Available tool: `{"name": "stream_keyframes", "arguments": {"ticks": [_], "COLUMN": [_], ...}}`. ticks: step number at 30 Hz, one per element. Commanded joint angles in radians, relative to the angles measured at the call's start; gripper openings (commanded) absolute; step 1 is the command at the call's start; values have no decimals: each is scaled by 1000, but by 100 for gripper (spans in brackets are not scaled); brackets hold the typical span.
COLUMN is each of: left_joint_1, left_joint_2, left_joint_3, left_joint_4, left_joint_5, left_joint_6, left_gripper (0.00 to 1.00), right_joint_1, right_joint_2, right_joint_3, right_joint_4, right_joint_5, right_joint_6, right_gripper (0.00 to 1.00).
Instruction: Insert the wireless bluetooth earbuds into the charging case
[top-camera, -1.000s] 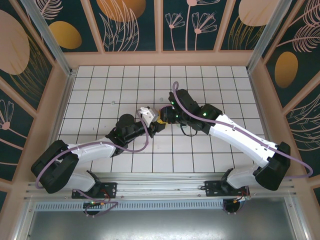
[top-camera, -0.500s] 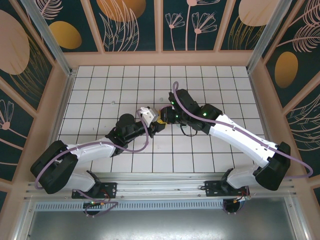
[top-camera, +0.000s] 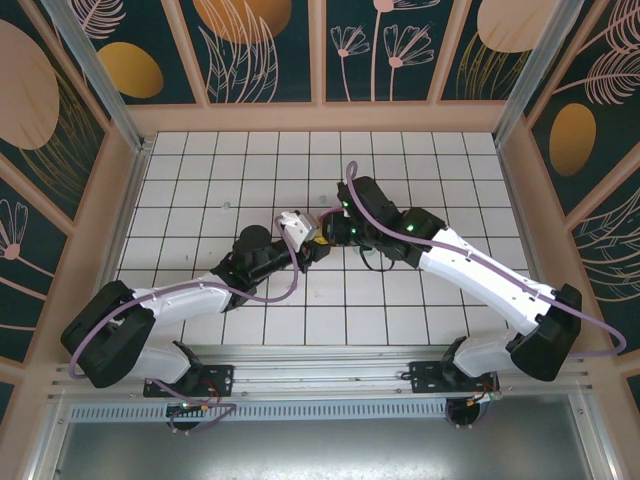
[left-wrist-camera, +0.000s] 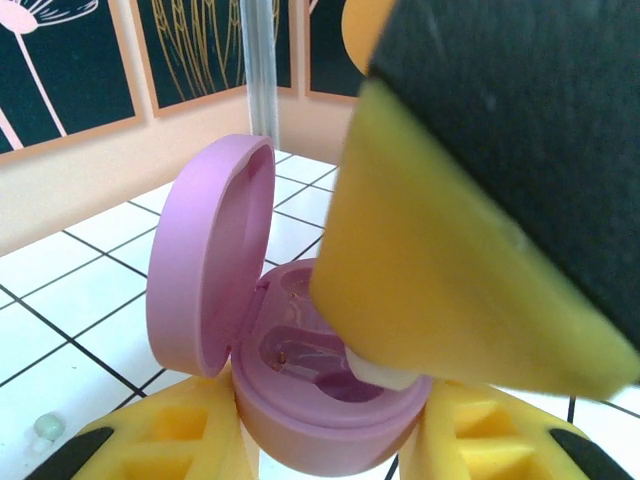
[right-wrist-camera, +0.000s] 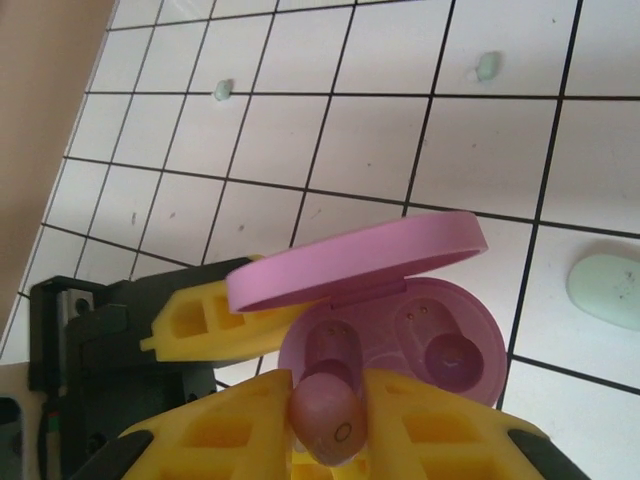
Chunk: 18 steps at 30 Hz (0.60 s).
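My left gripper (left-wrist-camera: 330, 445) is shut on the base of the open pink charging case (left-wrist-camera: 300, 395), whose lid (left-wrist-camera: 205, 260) stands up at the left. Both earbud slots in the case (right-wrist-camera: 455, 345) look bare. My right gripper (right-wrist-camera: 328, 425) is shut on a pink-purple earbud (right-wrist-camera: 328, 418), held just above the near rim of the case over its left slot. In the left wrist view a right finger (left-wrist-camera: 470, 250) looms over the case. From the top view the two grippers (top-camera: 318, 240) meet at the table's middle.
Two pale mint earbuds (right-wrist-camera: 224, 90) (right-wrist-camera: 486, 68) lie loose on the white tiles beyond the case, and one of them shows left of my left fingers. A mint oval case (right-wrist-camera: 605, 285) sits at the right edge.
The left gripper with the case has edged slightly toward the right gripper. The right arm has hardly moved.
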Motion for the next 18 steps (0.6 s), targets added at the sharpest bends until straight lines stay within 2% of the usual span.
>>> {"name": "stream_keyframes", "arguments": {"ticks": [1, 18], "left_joint_1": [-7, -7], "left_joint_2": [-1, -3], "left_joint_3": [28, 41], "left_joint_4": [14, 1], "left_joint_5": [-7, -14], "left_joint_6": [18, 29], "left_gripper": [2, 2], "right_joint_1": [3, 13], "right_joint_2": [10, 52], "right_joint_3": [43, 69], "right_joint_4": [15, -27], "right_joint_5": [40, 62], "right_joint_6": [-2, -10], "right_gripper": [22, 21]}}
